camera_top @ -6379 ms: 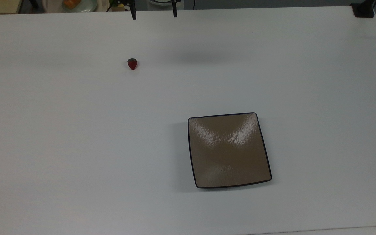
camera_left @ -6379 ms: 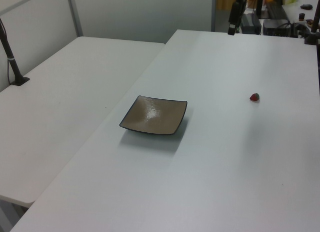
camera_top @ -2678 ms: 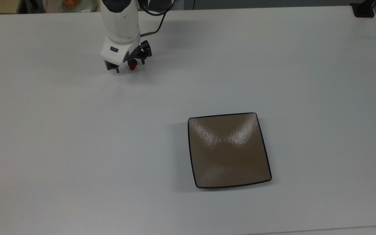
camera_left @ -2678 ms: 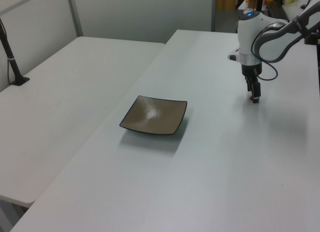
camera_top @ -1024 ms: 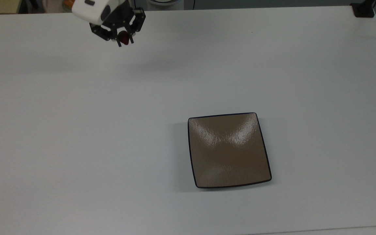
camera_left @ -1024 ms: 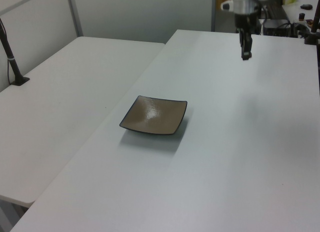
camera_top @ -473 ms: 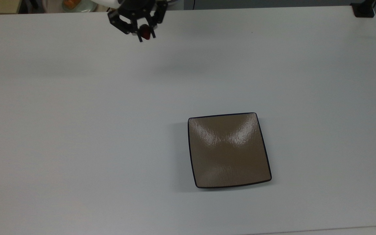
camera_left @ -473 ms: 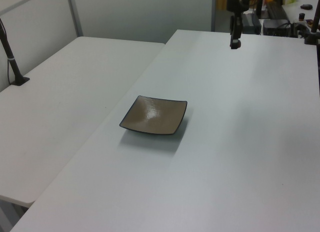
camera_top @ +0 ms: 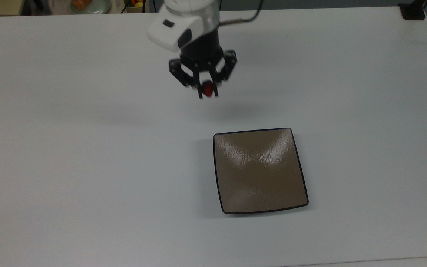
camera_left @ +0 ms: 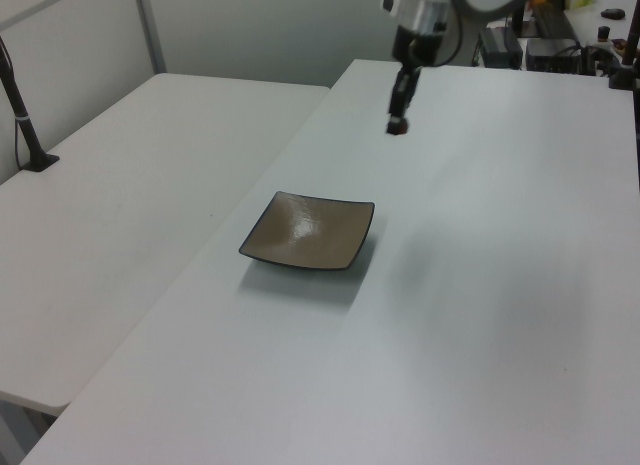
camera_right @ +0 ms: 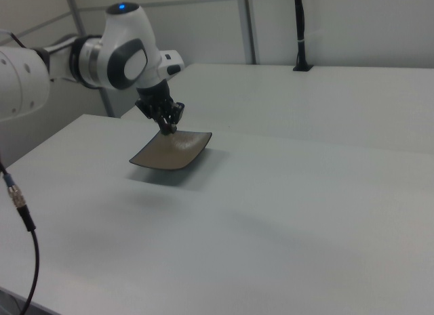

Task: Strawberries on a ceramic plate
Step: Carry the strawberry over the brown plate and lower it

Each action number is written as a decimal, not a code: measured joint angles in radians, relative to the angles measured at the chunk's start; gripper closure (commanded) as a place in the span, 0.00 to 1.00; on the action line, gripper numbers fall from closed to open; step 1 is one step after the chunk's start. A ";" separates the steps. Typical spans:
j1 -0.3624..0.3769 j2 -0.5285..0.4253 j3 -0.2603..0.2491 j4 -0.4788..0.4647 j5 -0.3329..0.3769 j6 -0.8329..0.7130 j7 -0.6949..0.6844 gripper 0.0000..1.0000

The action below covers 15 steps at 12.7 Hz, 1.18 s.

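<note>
A small red strawberry hangs in the air, pinched between the fingers of my gripper, which is shut on it. In the top view it sits above and to the left of the ceramic plate, a square glossy brown plate with a dark rim lying flat on the white table. The left view has the gripper up over the table beyond the plate. In the right view the gripper hangs in front of the plate's far edge.
The white table is wide around the plate. A second white table adjoins it in the left view. A black post base stands at the top view's upper right corner. A dangling cable hangs at the right view's left.
The gripper has carried the strawberry from the far table edge toward the plate, down and to the right in the top view. The plate has not moved.
</note>
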<state>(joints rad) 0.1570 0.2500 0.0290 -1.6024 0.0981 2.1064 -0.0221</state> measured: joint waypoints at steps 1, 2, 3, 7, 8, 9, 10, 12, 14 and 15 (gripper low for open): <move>0.018 0.039 0.006 -0.001 0.000 0.103 0.051 0.86; 0.032 0.079 0.015 -0.002 0.000 0.193 0.077 0.86; 0.047 0.124 0.022 -0.003 0.000 0.283 0.090 0.86; 0.079 0.278 0.024 -0.003 0.000 0.569 0.103 0.86; 0.082 0.304 0.024 -0.002 0.000 0.616 0.103 0.84; 0.086 0.336 0.024 -0.002 0.000 0.667 0.103 0.84; 0.088 0.352 0.024 -0.001 0.000 0.685 0.103 0.84; 0.098 0.375 0.025 0.000 0.000 0.702 0.103 0.83; 0.100 0.376 0.025 0.002 0.000 0.702 0.103 0.70; 0.100 0.376 0.025 0.002 0.000 0.702 0.103 0.54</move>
<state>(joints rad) 0.2568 0.6255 0.0536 -1.6002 0.0980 2.8087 0.0809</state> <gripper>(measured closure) 0.692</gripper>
